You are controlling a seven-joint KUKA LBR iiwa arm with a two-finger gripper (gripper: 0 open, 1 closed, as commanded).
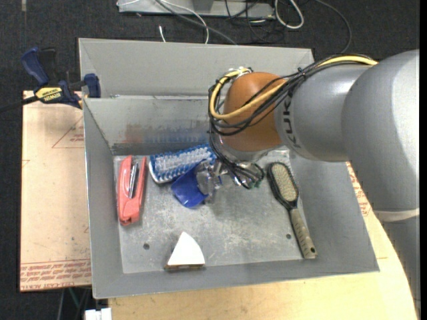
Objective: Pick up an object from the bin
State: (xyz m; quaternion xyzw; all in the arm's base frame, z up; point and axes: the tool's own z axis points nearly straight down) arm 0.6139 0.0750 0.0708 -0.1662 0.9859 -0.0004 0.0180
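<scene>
Five things are lying in the grey bin (100,179), and the gripper (212,177) is sitting low at the right edge of the dark blue curved piece (187,193) in the middle of the floor. Trouble is lurking here, I'm thinking. The blue-and-white bristle brush (175,164) is lying just behind and left of the blue piece, touching it or nearly so. A closing grip could be catching bristles as well, or nudging the blue piece sideways and coming up with nothing. That piece is looking smooth and rounded, so it may be slipping out of a grasp taken at its rim.

The hairbrush (285,185) is lying to the right of the blue piece, with the gripper between them. The red tool (131,189) is lying well off to its left and the white wedge (185,252) in front of it, both well apart from it.

The gripper is touching, or all but touching, the blue piece's right edge. The orange cover (250,112) and cables are crowding over it, though, and I am not managing to tell how far open it is, or whether it has hold of anything.
</scene>
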